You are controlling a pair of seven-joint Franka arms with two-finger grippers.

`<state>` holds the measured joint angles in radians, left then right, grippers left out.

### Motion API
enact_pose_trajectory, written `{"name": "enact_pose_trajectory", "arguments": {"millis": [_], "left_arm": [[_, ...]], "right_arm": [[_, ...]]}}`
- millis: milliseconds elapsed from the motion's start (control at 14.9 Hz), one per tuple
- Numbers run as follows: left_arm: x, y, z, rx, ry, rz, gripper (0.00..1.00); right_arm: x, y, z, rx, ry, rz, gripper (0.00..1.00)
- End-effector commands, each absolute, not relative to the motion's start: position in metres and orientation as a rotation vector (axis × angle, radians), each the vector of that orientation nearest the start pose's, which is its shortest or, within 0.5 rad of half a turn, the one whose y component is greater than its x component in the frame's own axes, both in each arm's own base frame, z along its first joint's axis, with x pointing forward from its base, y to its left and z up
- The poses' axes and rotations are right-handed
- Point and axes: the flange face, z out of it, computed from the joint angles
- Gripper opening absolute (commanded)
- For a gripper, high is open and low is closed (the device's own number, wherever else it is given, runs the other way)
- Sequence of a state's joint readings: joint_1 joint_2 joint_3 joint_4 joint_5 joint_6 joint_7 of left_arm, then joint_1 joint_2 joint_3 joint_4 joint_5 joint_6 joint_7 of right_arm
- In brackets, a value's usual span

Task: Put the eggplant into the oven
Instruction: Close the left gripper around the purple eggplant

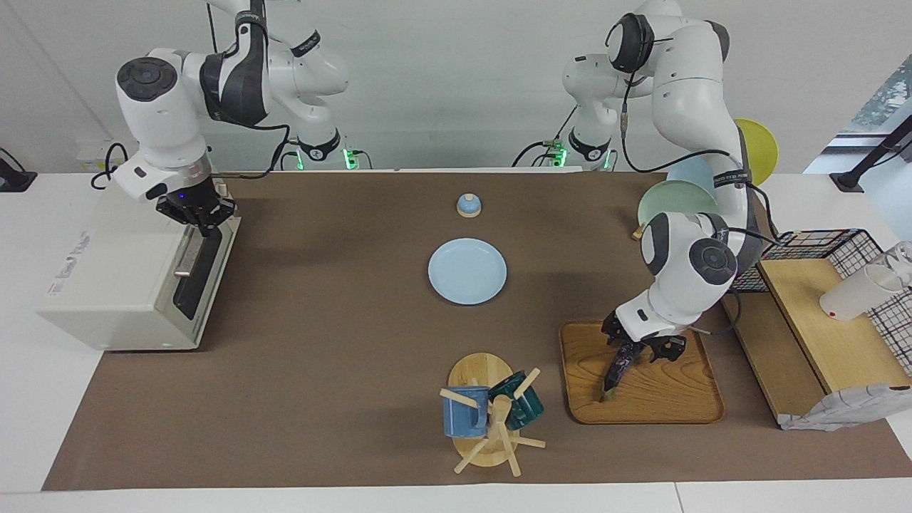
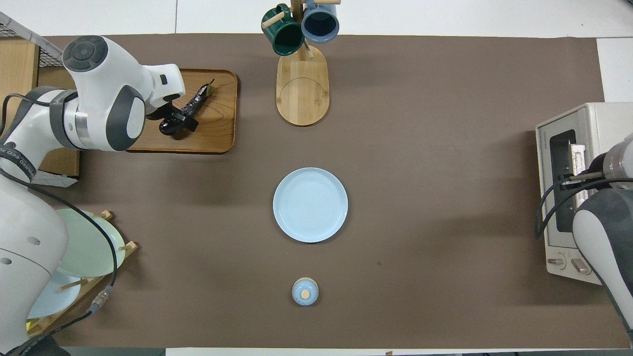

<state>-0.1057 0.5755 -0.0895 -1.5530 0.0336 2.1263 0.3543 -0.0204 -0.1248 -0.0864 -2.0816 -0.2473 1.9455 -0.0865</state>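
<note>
The dark purple eggplant [image 1: 618,367] [image 2: 193,105] lies slanted on a wooden tray [image 1: 684,399] [image 2: 217,133] toward the left arm's end of the table. My left gripper [image 1: 633,350] [image 2: 177,119] is low over the tray and open around the eggplant's thick end; the stem end points down to the tray. The off-white oven [image 1: 107,285] [image 2: 593,128] stands at the right arm's end, its dark glass door [image 1: 199,278] [image 2: 561,188] facing the table's middle. My right gripper [image 1: 203,224] [image 2: 586,174] is at the door's metal bar handle [image 1: 187,258].
A light blue plate [image 1: 467,271] [image 2: 310,204] lies mid-table, a small blue lidded bowl [image 1: 469,205] nearer the robots. A mug tree [image 1: 491,420] holds a blue and a green mug. A plate rack [image 1: 677,199] and a wire basket with shelf [image 1: 841,313] stand beside the tray.
</note>
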Motion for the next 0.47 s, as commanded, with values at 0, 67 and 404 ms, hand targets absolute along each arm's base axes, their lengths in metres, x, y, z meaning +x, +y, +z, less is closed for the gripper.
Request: {"name": "enact_pose_trajectory", "arguments": {"millis": [0,67,404], "left_arm": [[0.6852,-0.1246,0.3111,-2.986,0.902,-0.015,0.85],[0.6824,-0.1241,0.3068,-2.980,0.907,-0.001,0.80],[0.6822,-0.1260,0.3112,-2.983,0.906,0.011,0.08]], "right_arm": [[0.5106,-0.0856,0.4714,-3.374,-0.107,0.048,0.00],[0.5101,-0.0855,0.4700,-3.373,-0.110,0.054,0.00],[0.5071,-0.0900,0.4664,-3.380,-0.165,0.083,0.00]]}}
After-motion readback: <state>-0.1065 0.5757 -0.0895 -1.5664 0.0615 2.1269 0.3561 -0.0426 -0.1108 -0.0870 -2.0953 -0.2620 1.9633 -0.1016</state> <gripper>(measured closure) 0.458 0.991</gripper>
